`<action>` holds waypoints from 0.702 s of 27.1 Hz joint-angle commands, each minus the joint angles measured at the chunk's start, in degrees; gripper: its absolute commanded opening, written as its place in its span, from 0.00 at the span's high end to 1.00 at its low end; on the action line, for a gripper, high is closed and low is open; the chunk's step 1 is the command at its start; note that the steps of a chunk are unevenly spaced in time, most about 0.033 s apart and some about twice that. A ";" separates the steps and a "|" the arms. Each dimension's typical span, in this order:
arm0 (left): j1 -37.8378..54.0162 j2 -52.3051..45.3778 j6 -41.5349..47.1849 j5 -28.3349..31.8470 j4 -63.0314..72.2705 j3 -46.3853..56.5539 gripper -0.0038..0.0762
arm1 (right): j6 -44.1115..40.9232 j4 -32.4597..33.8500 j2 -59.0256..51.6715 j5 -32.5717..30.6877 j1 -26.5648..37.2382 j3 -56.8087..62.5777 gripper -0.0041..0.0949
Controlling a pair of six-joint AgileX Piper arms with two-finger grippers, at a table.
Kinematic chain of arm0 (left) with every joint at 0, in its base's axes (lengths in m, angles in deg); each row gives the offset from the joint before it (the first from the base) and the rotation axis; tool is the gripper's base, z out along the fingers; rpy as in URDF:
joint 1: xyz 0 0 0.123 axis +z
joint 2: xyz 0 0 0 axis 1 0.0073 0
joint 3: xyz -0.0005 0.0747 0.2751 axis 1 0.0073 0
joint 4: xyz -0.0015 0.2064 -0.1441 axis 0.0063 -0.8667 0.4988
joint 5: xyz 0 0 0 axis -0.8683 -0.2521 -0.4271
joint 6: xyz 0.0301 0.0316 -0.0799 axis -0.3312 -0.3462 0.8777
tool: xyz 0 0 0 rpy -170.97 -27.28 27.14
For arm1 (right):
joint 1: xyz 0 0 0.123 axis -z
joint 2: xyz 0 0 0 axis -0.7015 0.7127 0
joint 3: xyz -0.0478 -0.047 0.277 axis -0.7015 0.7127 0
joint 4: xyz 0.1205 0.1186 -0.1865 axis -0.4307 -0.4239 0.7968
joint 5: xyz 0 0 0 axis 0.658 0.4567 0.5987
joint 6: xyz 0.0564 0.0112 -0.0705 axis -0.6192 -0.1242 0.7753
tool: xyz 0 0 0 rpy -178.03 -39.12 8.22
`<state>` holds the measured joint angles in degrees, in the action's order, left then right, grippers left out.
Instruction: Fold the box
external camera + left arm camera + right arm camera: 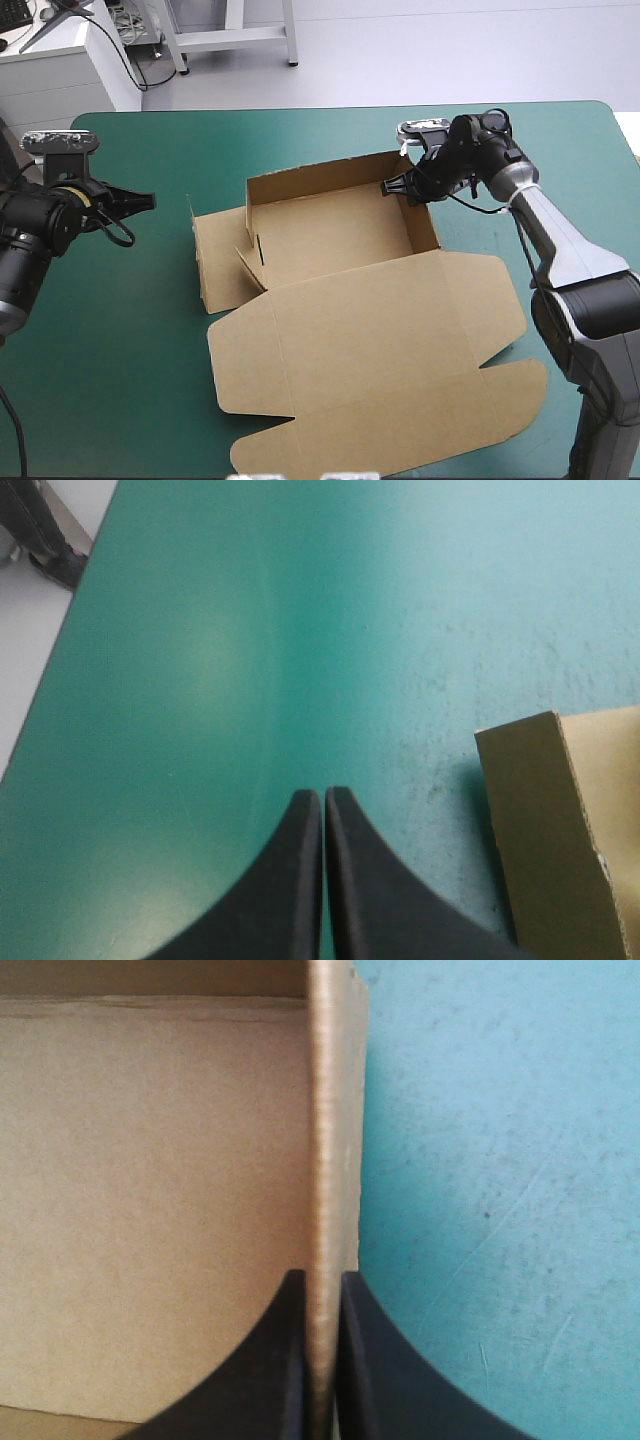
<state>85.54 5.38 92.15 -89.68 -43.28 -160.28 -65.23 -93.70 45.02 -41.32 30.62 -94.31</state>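
Note:
The brown box [335, 235] lies in the middle of the table with its far wall and right wall raised. Its left side flap [220, 255] is spread low, and its wide lid [380, 370] lies flat toward the near edge. My right gripper [392, 187] is at the far right corner, shut on the top of the right wall [335, 1110]; one black finger is inside the tray and the other outside. My left gripper [150, 199] hovers shut over bare cover, well left of the box and holding nothing. A corner of the left flap [560, 810] shows beside my left gripper [323, 795].
Teal-green cover [120, 340] stretches bare left of the box and along the far side [300, 135]. The table's edge [70, 630] runs ahead of and beside the left gripper. The lid's rounded tabs [510, 400] reach close to the middle of the near edge.

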 commanded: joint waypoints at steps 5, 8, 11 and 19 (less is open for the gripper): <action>1.57 0.94 -3.83 0.38 4.73 -1.44 0.96 | -0.51 0.09 -2.29 -0.50 -0.34 -1.09 0.67; 1.57 1.54 -4.98 -0.18 5.58 -1.44 0.96 | -0.51 1.22 -2.29 -1.09 -0.34 -2.87 0.53; 1.75 1.97 -5.12 -0.59 6.60 -1.44 0.96 | -0.26 2.75 -2.29 -2.93 -0.34 -6.41 0.48; 1.89 2.97 -5.12 -1.52 6.69 -1.44 0.96 | -0.93 7.38 -4.88 -9.85 -0.16 -16.19 0.48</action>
<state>87.13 9.69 87.18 -93.35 -36.87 -160.28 -66.14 -85.59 45.11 -50.47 30.34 -108.25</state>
